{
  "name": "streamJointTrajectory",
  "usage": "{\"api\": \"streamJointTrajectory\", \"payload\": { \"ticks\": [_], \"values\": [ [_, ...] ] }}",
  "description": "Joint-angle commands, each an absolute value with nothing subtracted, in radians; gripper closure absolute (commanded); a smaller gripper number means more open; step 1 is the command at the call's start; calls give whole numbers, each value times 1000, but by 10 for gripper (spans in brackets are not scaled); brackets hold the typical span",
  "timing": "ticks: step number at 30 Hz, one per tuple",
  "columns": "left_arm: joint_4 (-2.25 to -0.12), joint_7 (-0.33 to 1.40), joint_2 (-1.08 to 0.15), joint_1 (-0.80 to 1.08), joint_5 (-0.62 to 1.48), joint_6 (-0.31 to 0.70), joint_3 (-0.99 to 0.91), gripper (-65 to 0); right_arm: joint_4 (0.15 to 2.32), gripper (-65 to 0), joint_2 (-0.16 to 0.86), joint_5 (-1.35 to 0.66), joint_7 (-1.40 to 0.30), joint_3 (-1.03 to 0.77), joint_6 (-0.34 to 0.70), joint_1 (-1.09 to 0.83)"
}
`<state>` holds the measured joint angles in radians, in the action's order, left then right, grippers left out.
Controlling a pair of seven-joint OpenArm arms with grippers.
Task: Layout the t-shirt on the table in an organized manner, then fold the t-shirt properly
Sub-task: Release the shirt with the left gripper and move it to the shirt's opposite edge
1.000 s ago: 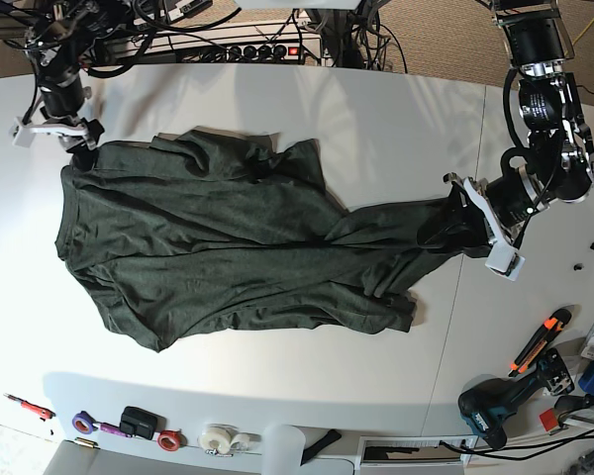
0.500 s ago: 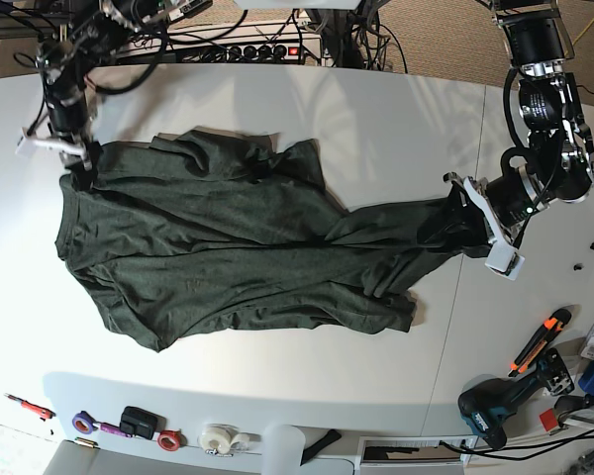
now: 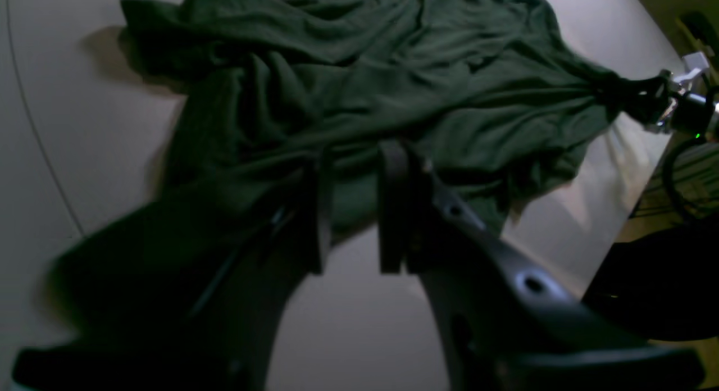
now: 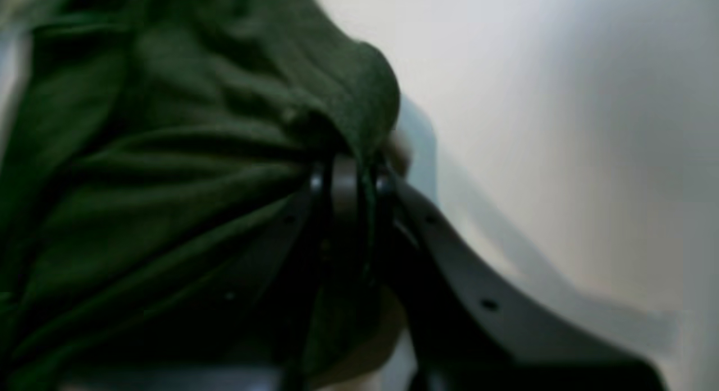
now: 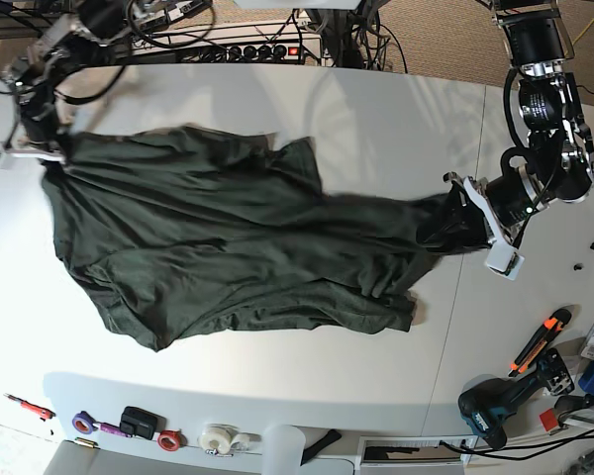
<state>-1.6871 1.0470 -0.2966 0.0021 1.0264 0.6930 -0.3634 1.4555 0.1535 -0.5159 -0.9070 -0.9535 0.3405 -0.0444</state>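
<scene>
The green t-shirt [image 5: 228, 247] lies crumpled on the white table [image 5: 396, 109], its long axis running from one arm to the other. The right gripper [image 5: 42, 158] is pinched shut on the far corner, while the left gripper [image 5: 465, 230] hovers part-open over the opposite end. The cloth between them is being pulled outward by the right gripper

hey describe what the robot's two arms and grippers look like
Both arms are black and jointed, draped with loose black cables, and end in white brackets. The left gripper has flat, matte black fingers on a dark frame dotted with round holes; the right gripper matches. A small green light glows near the left wrist.
</scene>
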Motion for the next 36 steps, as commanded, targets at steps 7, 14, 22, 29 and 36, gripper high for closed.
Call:
{"api": "streamJointTrajectory", "payload": {
  "ticks": [7,14,22,29,36],
  "values": [
    [-1702,1025,-308,-14,1025,698,-229,-123,1472,0,294,-505,-878,-956,335,-33],
    [-1703,1027,-308,-14,1038,698,-11,-123,1472,0,354,-470,-877,-957,332,-31],
    [-1715,1190,-308,-14,1227,698,135,-208,1472,0,338,-474,-882,-953,332,-31],
    [-1715,923,-288,-22,796,698,434,-241,1472,0,338,-474,-883,-950,333,-31],
    [-1715,716,-207,-34,312,596,635,-241,1472,0,338,-474,-884,-950,332,-31]
  ]
}}
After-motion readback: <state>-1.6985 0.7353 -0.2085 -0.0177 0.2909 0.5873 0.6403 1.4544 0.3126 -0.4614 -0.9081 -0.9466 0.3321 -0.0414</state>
